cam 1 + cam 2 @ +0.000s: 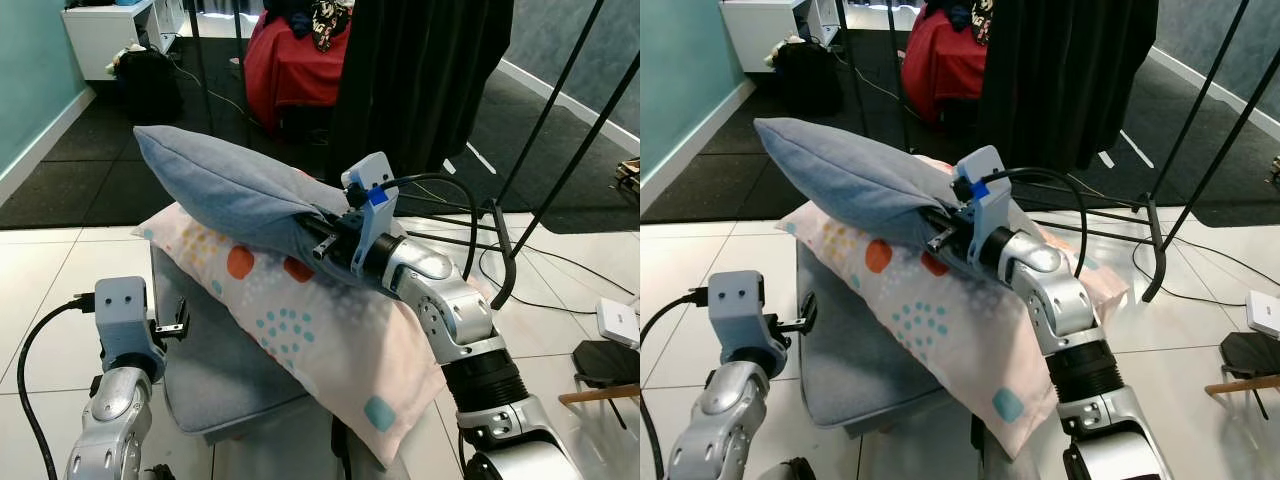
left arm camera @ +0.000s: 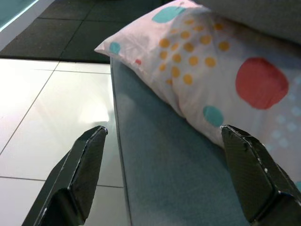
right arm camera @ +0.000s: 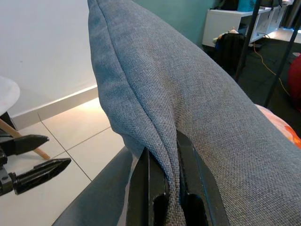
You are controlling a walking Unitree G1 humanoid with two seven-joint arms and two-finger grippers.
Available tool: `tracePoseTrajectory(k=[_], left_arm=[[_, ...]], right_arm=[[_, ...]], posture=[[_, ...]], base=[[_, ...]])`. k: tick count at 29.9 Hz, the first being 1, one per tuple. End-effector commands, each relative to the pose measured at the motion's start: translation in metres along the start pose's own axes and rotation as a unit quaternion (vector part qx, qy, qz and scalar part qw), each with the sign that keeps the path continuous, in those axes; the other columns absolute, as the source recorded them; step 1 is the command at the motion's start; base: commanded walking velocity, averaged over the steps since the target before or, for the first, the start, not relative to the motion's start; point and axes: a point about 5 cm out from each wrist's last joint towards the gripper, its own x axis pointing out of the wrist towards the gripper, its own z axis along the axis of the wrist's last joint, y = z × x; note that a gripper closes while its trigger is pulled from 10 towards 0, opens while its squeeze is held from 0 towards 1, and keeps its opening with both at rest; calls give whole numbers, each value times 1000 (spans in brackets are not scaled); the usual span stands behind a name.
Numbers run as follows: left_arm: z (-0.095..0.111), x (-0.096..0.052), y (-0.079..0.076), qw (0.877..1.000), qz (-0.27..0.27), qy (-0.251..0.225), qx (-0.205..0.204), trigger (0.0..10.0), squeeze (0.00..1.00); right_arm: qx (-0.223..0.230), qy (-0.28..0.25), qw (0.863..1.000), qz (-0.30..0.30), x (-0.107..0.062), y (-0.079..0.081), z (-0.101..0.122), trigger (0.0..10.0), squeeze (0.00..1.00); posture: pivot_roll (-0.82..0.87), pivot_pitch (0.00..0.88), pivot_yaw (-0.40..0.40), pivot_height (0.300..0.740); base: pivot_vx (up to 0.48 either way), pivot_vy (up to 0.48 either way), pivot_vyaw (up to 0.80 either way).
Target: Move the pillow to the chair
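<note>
Pillow grasped, transfer to chair not yet done.
Right gripper (image 1: 325, 240) pinches the grey pillow (image 1: 225, 190) at its edge seam, lifted above the dotted pillow (image 1: 330, 340) on the grey cushion (image 1: 225, 375); left gripper (image 2: 162, 176) hovers spread wide near the cushion edge.

My right gripper (image 1: 325, 232) pinches the plain grey fabric pillow (image 1: 225, 190) by its seam; it lies on the white dotted pillow (image 1: 320, 335) beneath, which rests across the grey upholstered seat (image 1: 215, 375). My left gripper (image 2: 164, 181) hangs spread over that seat's near-left edge, beside the tiled floor (image 1: 45, 290).
</note>
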Motion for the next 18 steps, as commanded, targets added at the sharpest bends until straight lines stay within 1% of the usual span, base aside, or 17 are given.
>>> tracePoseTrajectory(k=[1,5,9,18], left_arm=[[-10,-1,4,1000,10,25,0,10000,0],[-12,-3,5,1000,12,26,1,10000,0],[-11,-4,9,1000,19,22,-1,10000,0],[-10,-4,9,1000,20,18,0,10000,0]], right_arm=[[-9,-11,1000,10,-1,4,5,0,0],[-9,-5,1000,6,-3,2,2,0,0],[-10,-2,1000,3,-4,2,0,0,0],[-14,-3,1000,5,-4,0,2,0,0]], posture=[[-160,65,-77,586],[-159,63,-77,601],[-159,63,-78,621],[-157,61,-79,651]], base=[[-322,0,0],[-427,0,0],[0,0,0],[0,0,0]])
